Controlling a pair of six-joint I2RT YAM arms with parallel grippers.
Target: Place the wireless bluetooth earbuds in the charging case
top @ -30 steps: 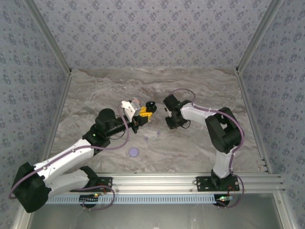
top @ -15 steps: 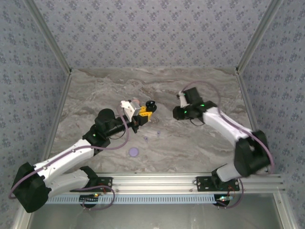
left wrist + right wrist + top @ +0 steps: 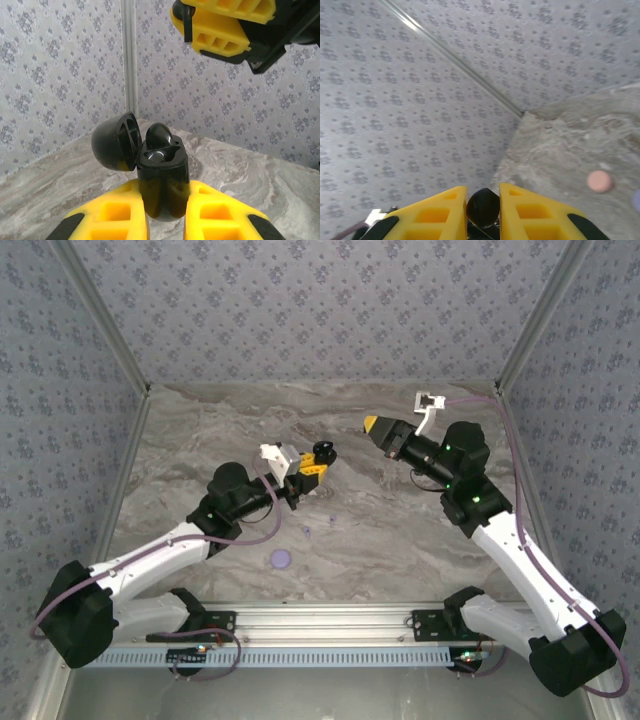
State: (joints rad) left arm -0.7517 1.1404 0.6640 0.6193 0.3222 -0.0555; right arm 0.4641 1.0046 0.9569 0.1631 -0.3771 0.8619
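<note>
My left gripper point(image 3: 318, 464) is shut on the black charging case point(image 3: 162, 175), held upright above the table's middle. Its round lid point(image 3: 115, 141) hangs open to the left, and one black earbud point(image 3: 159, 135) sits in a socket. The case point(image 3: 325, 449) shows as a dark spot at the fingertips in the top view. My right gripper point(image 3: 371, 424) hovers to the right of the case, raised and apart from it. It is shut on a black earbud point(image 3: 483, 206) between its yellow fingers point(image 3: 439, 212). Those fingers point(image 3: 215, 37) hang above the case in the left wrist view.
Two tiny lavender buds point(image 3: 306, 530) point(image 3: 329, 521) lie on the marble table point(image 3: 200, 440) below the left gripper. A lavender disc point(image 3: 281, 558) lies nearer the front rail. A pale pink disc point(image 3: 599, 181) rests on the table in the right wrist view. Patterned walls enclose three sides.
My right arm has swung up, away from the case, with its jaws closed on the black earbud. The left gripper shifted slightly right with the case.
</note>
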